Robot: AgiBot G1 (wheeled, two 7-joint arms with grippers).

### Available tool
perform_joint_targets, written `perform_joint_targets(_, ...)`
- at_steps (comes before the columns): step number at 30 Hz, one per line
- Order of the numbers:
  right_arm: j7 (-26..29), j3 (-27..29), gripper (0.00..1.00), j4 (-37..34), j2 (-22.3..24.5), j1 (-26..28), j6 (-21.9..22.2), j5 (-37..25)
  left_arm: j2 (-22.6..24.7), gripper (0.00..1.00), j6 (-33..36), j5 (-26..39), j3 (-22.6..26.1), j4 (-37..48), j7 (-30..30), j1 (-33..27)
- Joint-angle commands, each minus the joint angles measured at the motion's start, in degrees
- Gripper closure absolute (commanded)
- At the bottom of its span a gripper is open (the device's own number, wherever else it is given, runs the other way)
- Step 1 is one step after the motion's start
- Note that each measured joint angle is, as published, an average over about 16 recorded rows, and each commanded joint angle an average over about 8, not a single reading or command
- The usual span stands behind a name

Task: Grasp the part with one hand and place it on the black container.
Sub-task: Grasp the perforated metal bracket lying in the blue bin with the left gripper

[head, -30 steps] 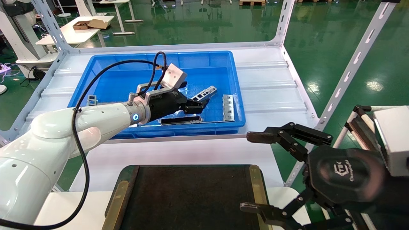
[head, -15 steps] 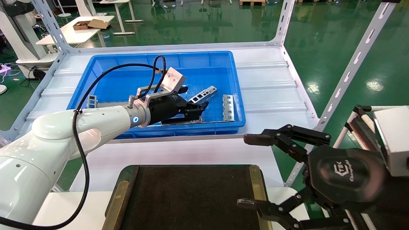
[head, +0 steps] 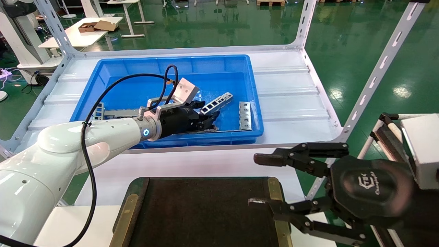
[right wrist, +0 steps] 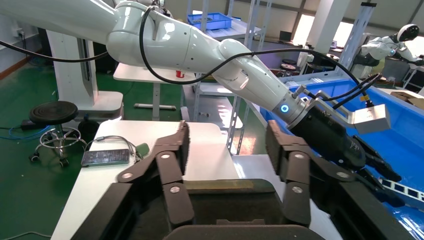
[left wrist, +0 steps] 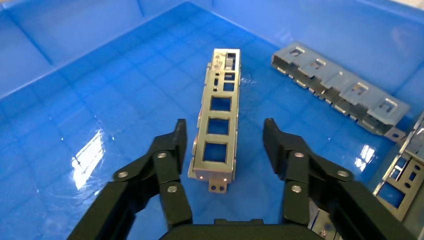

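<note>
blue bin [head: 120, 68], slotted plates [head: 245, 115], shelf [head: 291, 92]

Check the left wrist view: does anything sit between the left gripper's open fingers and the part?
Nothing but bare blue bin floor. In the left wrist view the left gripper is open, a finger on either side of the part, not yet touching it.
</note>
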Motion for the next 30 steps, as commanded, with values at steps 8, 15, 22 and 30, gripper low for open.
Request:
perform_joint_targets(8, 0.0, 0.0, 1.0, 0.0, 0.0, 0.0, 0.0, 0.0, -0.1, 1.0, -1.0, -2.0, 2.5, 0.0, -0.9, 0.0)
perform_joint_targets(15, 0.0, 0.0, 1.0, 0.0, 0.0, 0.0, 0.0, 0.0, -0.2, 1.0, -1.5, -4.8, 3.1, -0.3, -0.8, 0.1)
perform_joint_targets(22, 0.0, 0.0, 1.0, 0.0, 0.0, 0.0, 0.0, 0.0, -1.6, 1.0, 3.1, -9.9, 1.1, -0.7, 1.0, -1.0)
perform_joint_targets(30, 0.0, 0.0, 1.0, 0.0, 0.0, 0.0, 0.0, 0.0, -7.3, 1.0, 18.7, -15.4, -2.2, -2.0, 4.9, -2.2)
